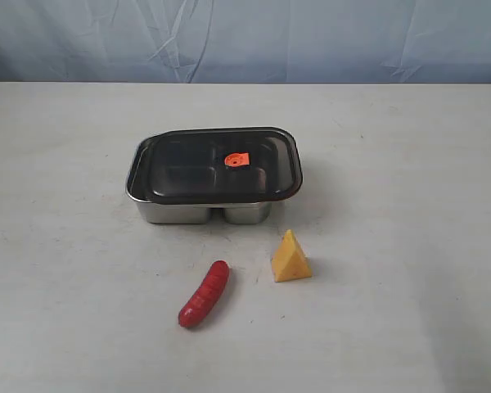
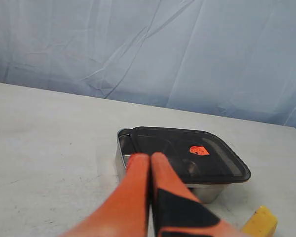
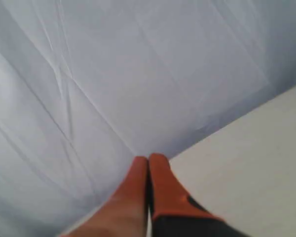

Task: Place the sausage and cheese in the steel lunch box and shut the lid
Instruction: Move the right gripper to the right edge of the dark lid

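The steel lunch box stands mid-table with the dark translucent lid lying on it, shifted a little right so a strip of the tray's left side shows. An orange valve sits on the lid. The red sausage and the yellow cheese wedge lie on the table in front of the box. Neither gripper shows in the exterior view. My left gripper is shut and empty, short of the lunch box and lid, with the cheese off to one side. My right gripper is shut and empty, facing the backdrop.
A pale grey-white table carries everything. A wrinkled light blue cloth backdrop hangs behind its far edge. Open table surface lies on both sides of the box and in front of the sausage and cheese.
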{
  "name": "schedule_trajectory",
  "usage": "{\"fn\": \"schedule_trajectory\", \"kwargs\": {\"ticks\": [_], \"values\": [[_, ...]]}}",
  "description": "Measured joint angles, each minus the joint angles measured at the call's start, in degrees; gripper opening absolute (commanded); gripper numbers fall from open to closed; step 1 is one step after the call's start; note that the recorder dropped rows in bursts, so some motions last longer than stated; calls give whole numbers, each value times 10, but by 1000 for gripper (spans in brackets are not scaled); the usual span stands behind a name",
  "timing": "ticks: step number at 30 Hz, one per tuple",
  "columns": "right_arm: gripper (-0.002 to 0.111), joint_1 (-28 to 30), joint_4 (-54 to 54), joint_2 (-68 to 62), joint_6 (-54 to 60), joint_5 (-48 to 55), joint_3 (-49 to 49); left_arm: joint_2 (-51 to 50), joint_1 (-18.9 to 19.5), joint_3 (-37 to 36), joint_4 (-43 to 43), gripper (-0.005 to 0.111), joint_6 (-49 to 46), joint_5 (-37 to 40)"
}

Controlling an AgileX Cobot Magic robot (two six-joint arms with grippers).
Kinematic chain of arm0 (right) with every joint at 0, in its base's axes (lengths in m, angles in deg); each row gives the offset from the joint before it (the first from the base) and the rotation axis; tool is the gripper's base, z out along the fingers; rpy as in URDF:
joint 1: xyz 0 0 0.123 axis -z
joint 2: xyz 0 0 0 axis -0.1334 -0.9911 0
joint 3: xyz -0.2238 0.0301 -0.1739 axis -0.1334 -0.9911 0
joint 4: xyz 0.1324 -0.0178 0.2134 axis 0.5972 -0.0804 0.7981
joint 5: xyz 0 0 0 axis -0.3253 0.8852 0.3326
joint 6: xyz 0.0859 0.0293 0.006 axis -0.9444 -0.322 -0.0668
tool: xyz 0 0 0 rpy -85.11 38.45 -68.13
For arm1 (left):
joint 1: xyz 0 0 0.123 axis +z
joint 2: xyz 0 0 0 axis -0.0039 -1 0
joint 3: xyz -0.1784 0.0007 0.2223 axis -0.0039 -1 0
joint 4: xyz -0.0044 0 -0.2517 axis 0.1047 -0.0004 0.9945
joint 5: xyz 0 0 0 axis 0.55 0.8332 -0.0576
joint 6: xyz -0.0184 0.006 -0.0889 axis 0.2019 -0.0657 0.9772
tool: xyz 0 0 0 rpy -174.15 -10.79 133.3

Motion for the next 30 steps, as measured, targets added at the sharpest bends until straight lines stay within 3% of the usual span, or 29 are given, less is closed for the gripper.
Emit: {"fn": "schedule_trajectory", "kwargs": {"ticks": [2, 6, 7, 10, 15, 18, 20, 23, 27, 30], "values": [[-1, 0, 79, 0, -123, 4, 0, 0, 0, 0, 0, 0, 0, 0], [-1, -33, 122, 0, -226, -1, -1, 0, 0, 0, 0, 0, 0, 0], [-1, -48, 113, 0, -232, -11, -1, 0, 0, 0, 0, 0, 0, 0], [-1, -114, -79, -5, -245, -108, 39, 0, 0, 0, 0, 0, 0, 0], [-1, -134, -238, -168, -174, 130, 182, 0, 0, 0, 0, 0, 0, 0], [-1, -135, -221, -346, -77, 183, 263, 0, 0, 0, 0, 0, 0, 0], [-1, -135, -141, -489, 28, 203, 329, 0, 0, 0, 0, 0, 0, 0], [-1, -135, 62, -659, 276, 251, 425, 0, 0, 0, 0, 0, 0, 0], [-1, -99, 419, -855, 663, 484, 592, 0, 0, 0, 0, 0, 0, 0], [-1, -59, 602, -959, 793, 660, 689, 0, 0, 0, 0, 0, 0, 0]]}}
